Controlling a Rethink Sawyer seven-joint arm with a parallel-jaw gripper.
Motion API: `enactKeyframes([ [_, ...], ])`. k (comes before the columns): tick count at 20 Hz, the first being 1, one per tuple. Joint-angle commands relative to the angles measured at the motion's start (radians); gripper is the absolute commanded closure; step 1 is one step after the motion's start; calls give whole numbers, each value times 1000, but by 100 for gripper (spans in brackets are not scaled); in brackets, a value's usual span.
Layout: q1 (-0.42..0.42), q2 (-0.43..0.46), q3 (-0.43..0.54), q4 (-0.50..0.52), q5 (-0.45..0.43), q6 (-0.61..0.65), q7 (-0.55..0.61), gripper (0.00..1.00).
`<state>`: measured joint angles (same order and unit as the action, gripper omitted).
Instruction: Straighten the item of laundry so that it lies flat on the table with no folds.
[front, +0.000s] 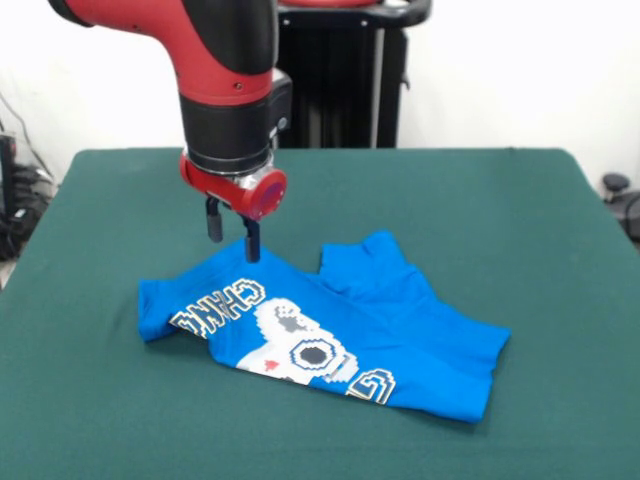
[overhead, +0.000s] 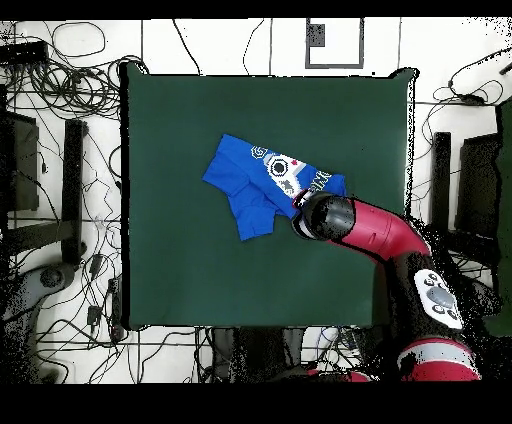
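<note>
Red arm (front: 190, 30) with black wrist band, red collar, two dark fingers (front: 250, 238).

You have one T-shirt (front: 400, 340) in front of you, bright blue, and it is the only piece of laundry on the one green counter (front: 480, 200). On that shirt you can count one printed graphic (front: 300, 345), facing up, and one short sleeve (front: 370, 262) sticking out toward the far side. One red and black arm (front: 215, 60) comes down over it, carrying one hand (front: 232, 232), and you can make out two dark fingers (front: 251, 240) below its red wrist.
</note>
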<state>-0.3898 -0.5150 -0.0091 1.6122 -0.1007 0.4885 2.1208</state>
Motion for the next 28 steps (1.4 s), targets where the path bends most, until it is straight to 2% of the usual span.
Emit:
enactKeyframes([
  [1, 19, 68, 53, 46, 30, -31, 122, 0],
  [28, 14, 100, 63, 87, 22, -111, 132, 0],
])
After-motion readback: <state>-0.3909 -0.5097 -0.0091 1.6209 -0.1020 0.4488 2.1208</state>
